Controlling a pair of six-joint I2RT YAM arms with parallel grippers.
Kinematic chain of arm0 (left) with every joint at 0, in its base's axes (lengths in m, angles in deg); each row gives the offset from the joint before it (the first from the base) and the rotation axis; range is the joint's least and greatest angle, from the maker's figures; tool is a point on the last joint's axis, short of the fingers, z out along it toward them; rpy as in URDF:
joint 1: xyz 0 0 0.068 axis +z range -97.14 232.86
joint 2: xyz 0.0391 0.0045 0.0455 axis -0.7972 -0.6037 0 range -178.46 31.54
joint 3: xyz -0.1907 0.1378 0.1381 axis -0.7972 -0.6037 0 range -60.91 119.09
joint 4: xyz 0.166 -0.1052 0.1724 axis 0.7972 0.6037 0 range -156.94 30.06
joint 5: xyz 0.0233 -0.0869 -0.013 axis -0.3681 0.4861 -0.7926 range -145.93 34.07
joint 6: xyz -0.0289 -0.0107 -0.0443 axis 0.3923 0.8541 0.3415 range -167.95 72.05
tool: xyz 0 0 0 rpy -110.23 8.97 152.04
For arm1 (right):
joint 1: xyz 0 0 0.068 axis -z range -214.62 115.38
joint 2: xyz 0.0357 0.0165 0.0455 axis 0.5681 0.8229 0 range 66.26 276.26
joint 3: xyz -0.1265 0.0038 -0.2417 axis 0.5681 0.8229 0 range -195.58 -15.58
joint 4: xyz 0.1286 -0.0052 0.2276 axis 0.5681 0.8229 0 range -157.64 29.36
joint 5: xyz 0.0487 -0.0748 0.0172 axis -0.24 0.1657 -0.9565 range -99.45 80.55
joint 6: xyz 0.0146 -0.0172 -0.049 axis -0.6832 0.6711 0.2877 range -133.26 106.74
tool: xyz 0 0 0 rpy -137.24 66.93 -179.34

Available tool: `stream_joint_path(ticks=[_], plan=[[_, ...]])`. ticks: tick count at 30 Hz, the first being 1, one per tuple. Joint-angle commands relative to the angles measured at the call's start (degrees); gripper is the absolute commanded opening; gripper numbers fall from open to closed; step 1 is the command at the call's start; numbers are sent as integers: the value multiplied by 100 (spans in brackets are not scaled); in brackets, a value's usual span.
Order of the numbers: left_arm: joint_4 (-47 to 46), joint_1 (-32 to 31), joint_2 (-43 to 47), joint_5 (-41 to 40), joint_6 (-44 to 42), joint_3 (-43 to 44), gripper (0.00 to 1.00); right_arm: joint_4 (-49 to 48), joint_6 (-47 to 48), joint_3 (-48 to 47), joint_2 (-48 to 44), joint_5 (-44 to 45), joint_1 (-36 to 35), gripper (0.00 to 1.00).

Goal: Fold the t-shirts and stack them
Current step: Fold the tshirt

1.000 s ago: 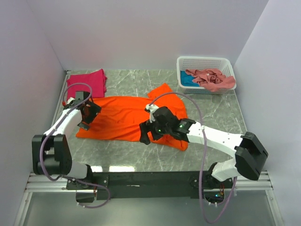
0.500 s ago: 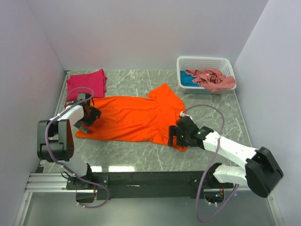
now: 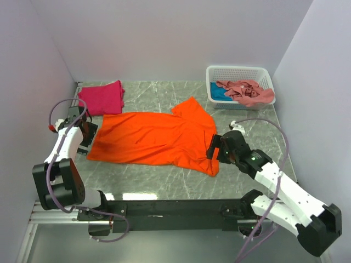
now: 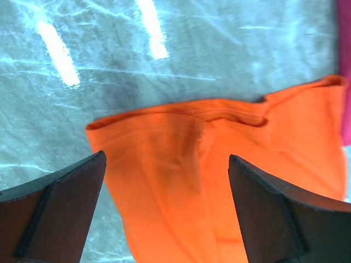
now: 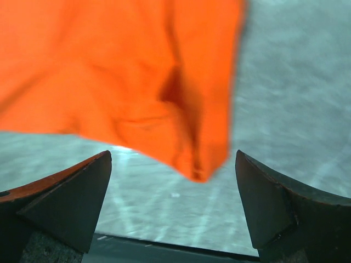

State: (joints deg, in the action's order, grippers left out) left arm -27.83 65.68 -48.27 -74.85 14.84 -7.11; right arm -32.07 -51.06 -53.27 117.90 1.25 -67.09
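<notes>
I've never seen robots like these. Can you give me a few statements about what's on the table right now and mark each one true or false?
1. The orange shirt lies spread out on the table. True.
2. The magenta shirt is in the basket. False: it lies on the table near the far left corner. The basket holds a pink shirt and a teal shirt.
3. The left end effector and right end effector are both open and hold nothing. True.
4. The left end effector hangs above the basket. False: it is at the orange shirt's left edge, on the opposite side of the table from the basket.
</notes>
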Motion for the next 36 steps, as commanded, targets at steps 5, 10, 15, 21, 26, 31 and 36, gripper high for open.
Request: stream_joint_path(ticks=[5,10,15,21,26,31,36], plan=[[-377,-113,431,782,-178,-9,100,-1216,317,-222,-488,-1577,12,100],[-405,-859,133,828,-214,77,99,-1834,317,-229,107,-2283,-303,100],[-448,-1668,-403,943,-302,148,99,-2107,370,-695,1083,-1800,-1322,100],[-492,-1739,-886,750,-319,-36,99,-2274,186,-933,2447,-1730,-1552,100],[-413,-1730,-1255,477,-390,-63,99,-1870,203,-854,2773,-728,-1290,100],[-352,-1730,-1265,328,-328,-177,99,-1958,212,-275,2948,-683,-507,100],[-282,-1695,-1011,152,-302,-247,99,-1581,221,-116,2607,-42,-103,100]])
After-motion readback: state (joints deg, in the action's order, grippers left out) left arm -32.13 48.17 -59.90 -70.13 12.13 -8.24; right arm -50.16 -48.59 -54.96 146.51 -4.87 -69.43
